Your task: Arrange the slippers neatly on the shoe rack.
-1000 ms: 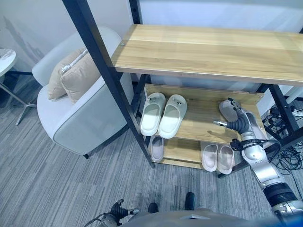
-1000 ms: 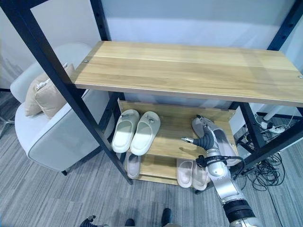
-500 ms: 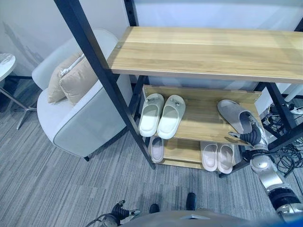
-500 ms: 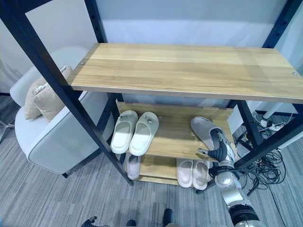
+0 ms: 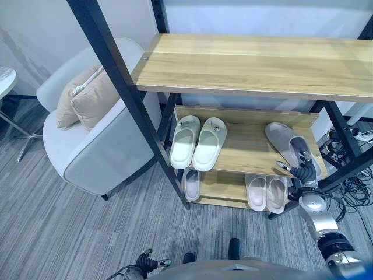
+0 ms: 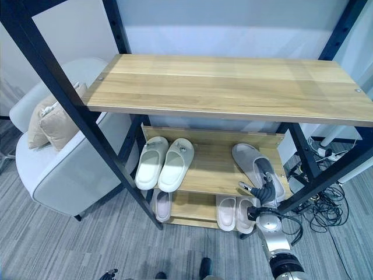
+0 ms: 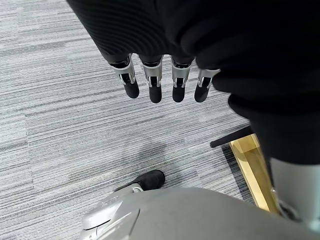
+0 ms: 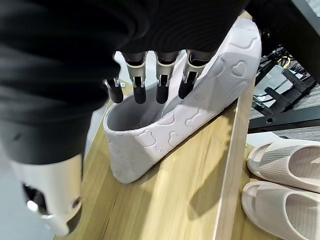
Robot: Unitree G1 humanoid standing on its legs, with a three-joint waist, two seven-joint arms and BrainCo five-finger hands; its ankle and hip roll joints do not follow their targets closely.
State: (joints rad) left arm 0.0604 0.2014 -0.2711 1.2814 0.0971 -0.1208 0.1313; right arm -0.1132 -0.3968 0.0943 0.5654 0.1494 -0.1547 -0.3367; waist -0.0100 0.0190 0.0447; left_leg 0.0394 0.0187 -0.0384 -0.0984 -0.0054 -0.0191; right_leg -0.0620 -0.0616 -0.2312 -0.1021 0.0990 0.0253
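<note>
No readable writing anywhere; the closest thing is a pattern of little embossed hearts and bear shapes running along the side of the grey slipper (image 8: 170, 117).

The shoe rack (image 5: 250, 61) is sitting on grey striped carpet (image 5: 70, 233), black metal frame with light wood shelves, a plain pale wall behind it. A light grey armchair (image 5: 96, 154) is sitting to its left with two beige cushions (image 5: 87, 99) leaning in it, and a tangle of cables (image 5: 355, 192) is lying on the floor off to the right.

On the middle shelf (image 5: 245, 151), a pair of white slippers (image 5: 197, 142) is lying side by side at the left end, toes toward the back. The grey slipper (image 5: 289, 146) is lying at the right end of that same shelf, angled a bit, well apart from the white pair. Below, one pale slipper (image 5: 191, 184) is sitting at the left of the bottom shelf and a pinkish pair (image 5: 266, 192) at the right.

The right hand (image 5: 302, 172) is hovering at the front edge of the middle shelf, just by the grey slipper's heel. Its fingers (image 8: 136, 85) are hanging straight and relaxed right over the slipper's opening, gripping nothing.

The left hand (image 7: 165, 45) is hanging low over the carpet, its fingers (image 7: 155, 82) straight, side by side, holding nothing.
</note>
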